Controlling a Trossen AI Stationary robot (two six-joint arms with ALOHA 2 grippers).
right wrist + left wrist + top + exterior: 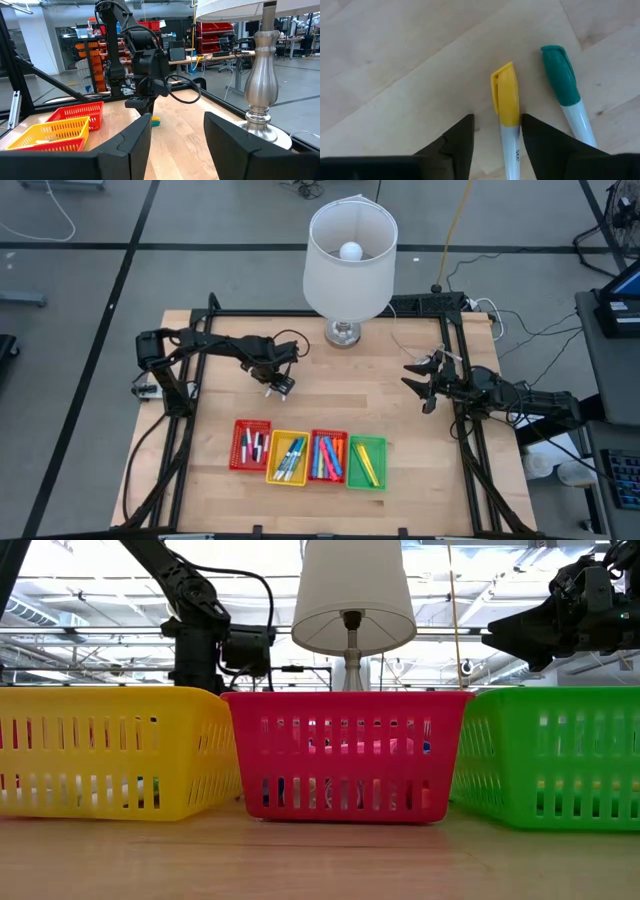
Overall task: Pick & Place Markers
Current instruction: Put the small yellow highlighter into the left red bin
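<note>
Two markers lie flat on the wooden table (400,480) under my left gripper (497,125). One is white with a yellow cap (506,95), the other white with a green cap (562,80). The left gripper (279,388) points down and is open, one finger on each side of the yellow-capped marker, with the green-capped one outside the fingers. More markers lie in the mesh trays near the front edge. My right gripper (172,145) waits open and level at the table's right side (415,380), with nothing in it. My left gripper comes from above, its fingers across the yellow-capped marker just below the cap. One fingertip (530,130) stands right beside the white barrel (509,135); whether it touches I cannot tell. The marker lies flat on the table.
A row of trays stands near the front edge: red (251,444), yellow (288,457), red (328,456) and green (366,462), each holding markers. A lamp (348,260) with a white shade stands at the far middle. Black frame rails run along the table's sides.
</note>
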